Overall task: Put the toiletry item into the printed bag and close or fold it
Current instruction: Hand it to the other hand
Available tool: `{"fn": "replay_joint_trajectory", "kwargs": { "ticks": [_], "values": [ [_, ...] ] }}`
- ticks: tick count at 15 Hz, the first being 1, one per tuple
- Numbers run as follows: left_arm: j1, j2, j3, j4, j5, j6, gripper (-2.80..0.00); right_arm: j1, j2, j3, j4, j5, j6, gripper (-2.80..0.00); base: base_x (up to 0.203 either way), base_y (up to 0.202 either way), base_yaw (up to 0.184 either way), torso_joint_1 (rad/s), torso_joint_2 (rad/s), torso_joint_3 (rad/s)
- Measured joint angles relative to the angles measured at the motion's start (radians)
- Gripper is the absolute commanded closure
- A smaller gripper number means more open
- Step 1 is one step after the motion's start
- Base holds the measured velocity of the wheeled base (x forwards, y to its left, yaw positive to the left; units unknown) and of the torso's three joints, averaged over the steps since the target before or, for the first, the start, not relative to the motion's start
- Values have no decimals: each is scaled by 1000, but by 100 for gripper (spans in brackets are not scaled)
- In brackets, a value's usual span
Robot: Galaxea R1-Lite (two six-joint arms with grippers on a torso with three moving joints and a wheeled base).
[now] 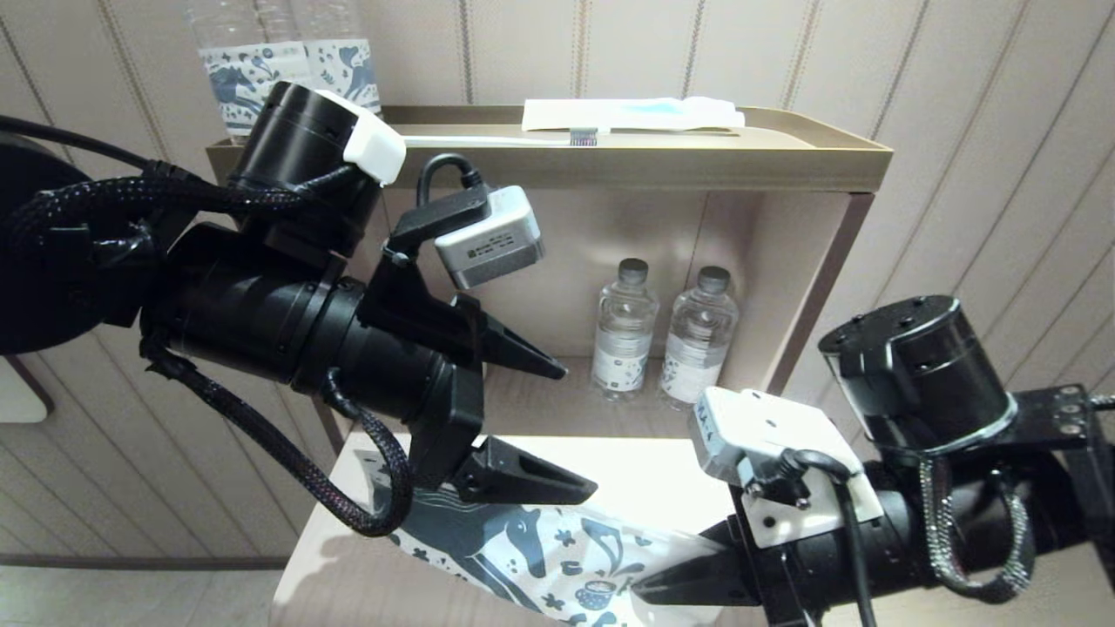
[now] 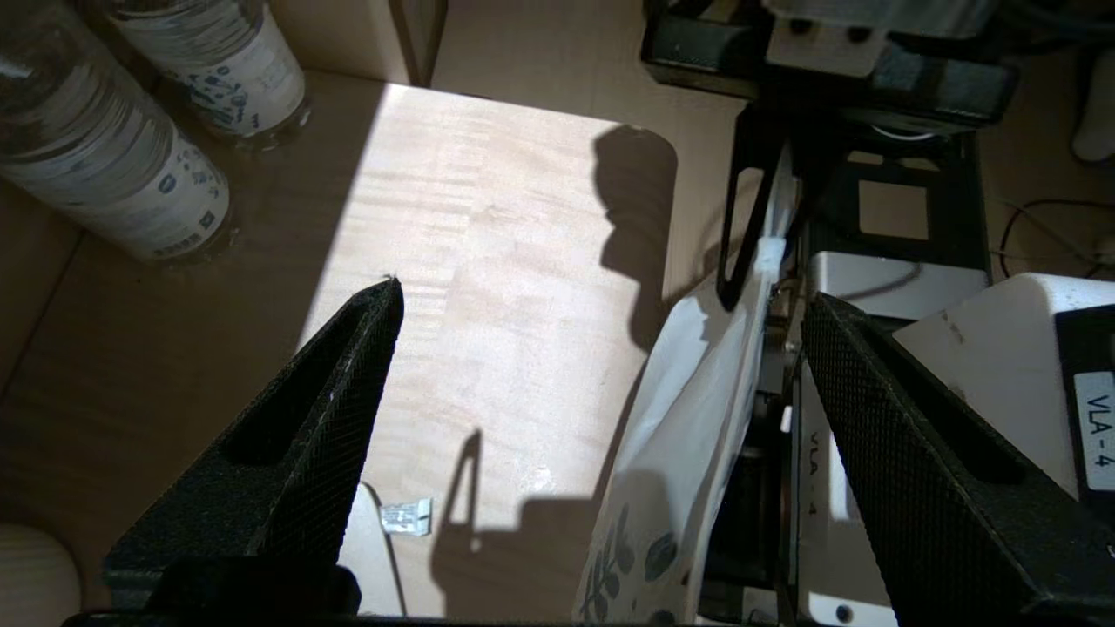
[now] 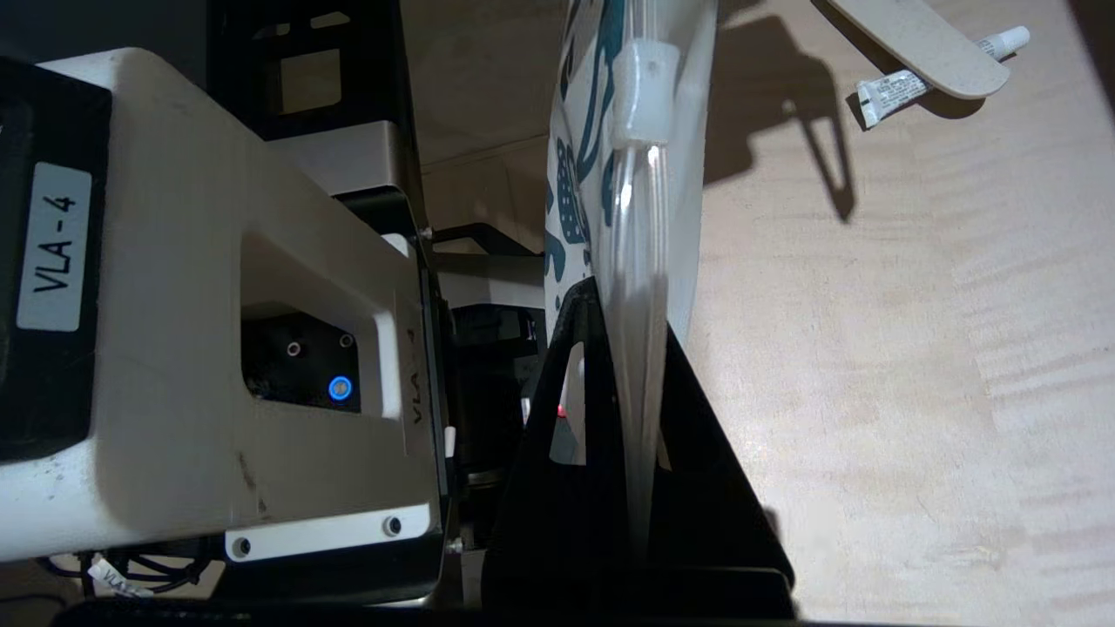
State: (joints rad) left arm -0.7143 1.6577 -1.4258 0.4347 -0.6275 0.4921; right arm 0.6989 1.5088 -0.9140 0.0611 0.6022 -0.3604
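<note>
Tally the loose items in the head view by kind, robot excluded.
water bottles: 4
printed pouch: 1
toothbrush: 1
wrapped packet: 1
Total: 7

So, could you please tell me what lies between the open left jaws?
Mostly bare wooden tabletop, seen in the left wrist view. The printed bag, clamped by the right gripper, hangs just inside one finger of the left gripper.
</note>
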Motion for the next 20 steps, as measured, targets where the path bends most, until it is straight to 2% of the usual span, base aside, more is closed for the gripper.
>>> {"fn": "replay_joint_trajectory", "kwargs": {
  "ticks": [3, 5, 7, 9, 11, 14, 17, 20],
  "values": [
    [0, 0, -9, 14, -2, -2, -280, 0, 32, -14, -1, 0, 0, 0, 0, 0, 0, 0, 0, 0],
    [-1, 1, -54, 70, -1, -12, -280, -2, 41, -16, -6, 0, 3, 0, 0, 0, 0, 0, 0, 0],
    [-1, 9, -161, 201, -1, -15, -280, -4, 52, -16, -36, 2, 7, 0, 0, 0, 0, 0, 0, 0],
    [-1, 34, -279, 379, -7, -14, -280, 1, 63, -14, -82, 16, 45, 0, 0, 0, 0, 0, 0, 0],
    [3, 56, -320, 467, -34, -10, -280, 10, 73, -13, -133, 36, 91, 0, 0, 0, 0, 0, 0, 0],
    [21, 74, -311, 461, -38, -3, -280, 30, 76, -3, -187, 40, 137, 0, 0, 0, 0, 0, 0, 0],
    [29, 85, -271, 374, -49, -3, -280, 70, 71, 1, -190, 41, 149, 0, 0, 0, 0, 0, 0, 0],
    [30, 98, -232, 303, -91, -15, -280, 80, 69, 1, -190, 41, 150, 0, 0, 0, 0, 0, 0, 0]
  ]
}}
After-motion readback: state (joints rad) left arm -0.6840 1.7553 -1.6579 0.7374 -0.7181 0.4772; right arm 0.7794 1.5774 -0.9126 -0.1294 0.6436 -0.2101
